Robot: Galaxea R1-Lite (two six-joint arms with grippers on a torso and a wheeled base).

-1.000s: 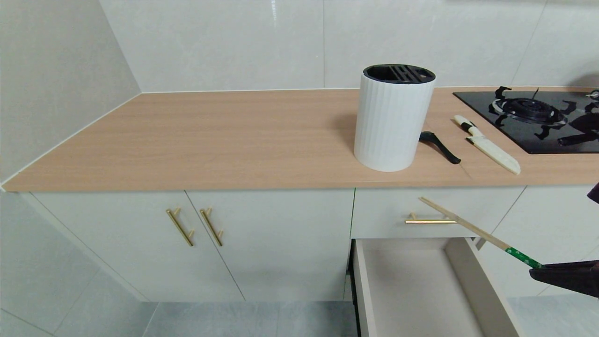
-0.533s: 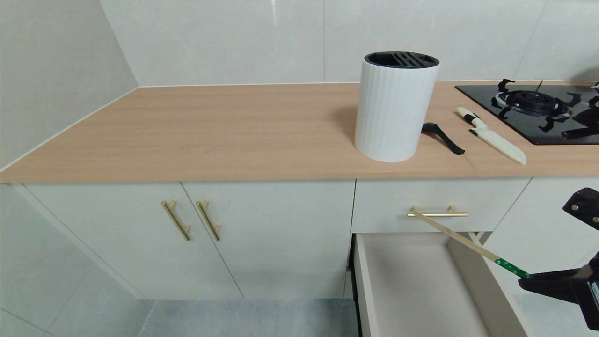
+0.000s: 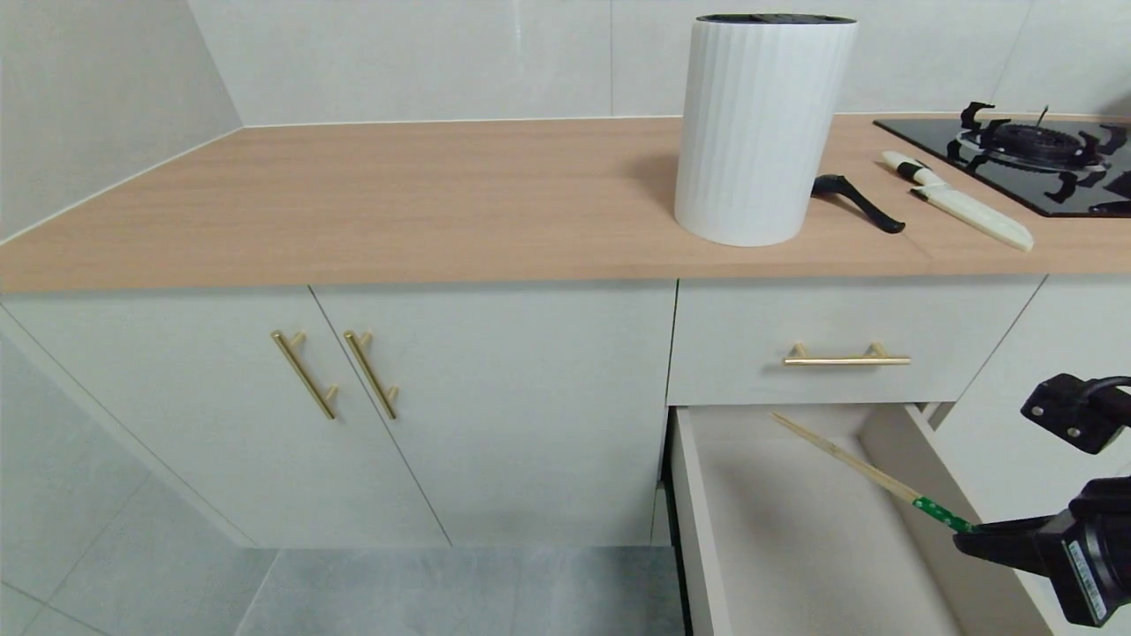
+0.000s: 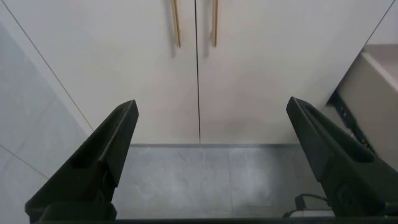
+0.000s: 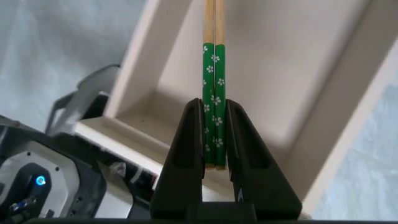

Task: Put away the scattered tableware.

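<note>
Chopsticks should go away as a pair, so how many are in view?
2 chopsticks, side by side, both clamped at their green ends in the right gripper, over the open drawer. Any inside the white holder would be hidden.

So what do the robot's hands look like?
Both are black. The left gripper has two long, wedge-shaped fingers that taper to tips. The right gripper has the same kind of fingers, and its wrist carries a small white label and a black cable.
</note>
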